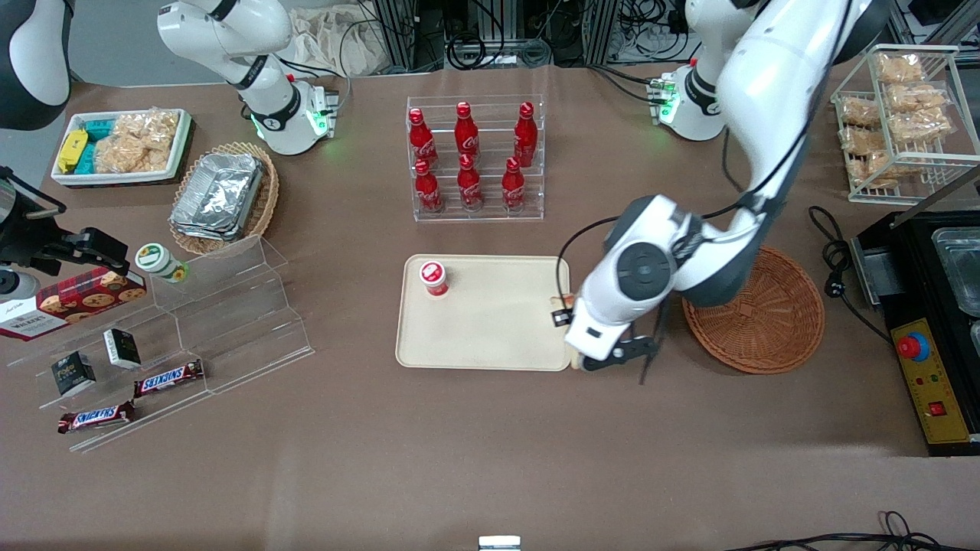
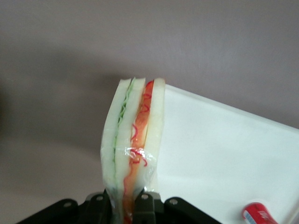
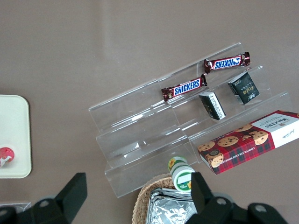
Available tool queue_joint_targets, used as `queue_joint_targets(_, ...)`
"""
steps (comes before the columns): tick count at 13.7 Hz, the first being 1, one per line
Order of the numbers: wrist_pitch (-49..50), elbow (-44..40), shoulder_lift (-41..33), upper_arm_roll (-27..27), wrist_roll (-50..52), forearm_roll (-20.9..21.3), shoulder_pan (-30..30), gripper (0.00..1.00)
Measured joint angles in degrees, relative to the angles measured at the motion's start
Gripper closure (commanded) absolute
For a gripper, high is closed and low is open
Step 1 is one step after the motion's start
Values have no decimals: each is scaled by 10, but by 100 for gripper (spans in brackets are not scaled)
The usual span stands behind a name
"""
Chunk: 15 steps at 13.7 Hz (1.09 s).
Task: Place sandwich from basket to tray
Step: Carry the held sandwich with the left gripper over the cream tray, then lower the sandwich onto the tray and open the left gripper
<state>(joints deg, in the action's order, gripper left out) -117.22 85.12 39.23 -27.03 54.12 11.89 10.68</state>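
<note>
The gripper (image 2: 125,205) pinches the sandwich (image 2: 133,149) by one end, its long axis running straight out from the fingers, striped edge facing the wrist camera. It hangs over the tray (image 1: 490,337) rim nearest the empty basket (image 1: 773,321).

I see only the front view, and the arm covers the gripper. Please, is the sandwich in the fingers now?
Observer: Yes. The left wrist view shows the gripper shut on the sandwich, holding it at one end.
Operator: Is it over the tray already?
Observer: Only partly. There, the sandwich hangs right at the tray rim, with bare table beside it.
Operator: Is anything on the tray near that place?
Observer: A red can stands on the tray, apart from the sandwich.
Operator: And the basket?
Observer: The basket holds nothing visible in your own view; the wrist views do not show it.
</note>
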Motion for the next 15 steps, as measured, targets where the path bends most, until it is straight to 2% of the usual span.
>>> queue_joint_targets(3,-23,-3,53,0,18,42,43,100)
queue_joint_targets(4,-27,-3,64,0,21,46,55,90)
queue_joint_targets(5,-28,-6,68,0,23,48,65,54)
queue_joint_targets(6,-26,-9,68,1,24,50,69,1)
queue_joint_targets(11,13,-25,64,4,24,50,64,0)
queue_joint_targets(15,99,-38,8,5,23,50,29,0)
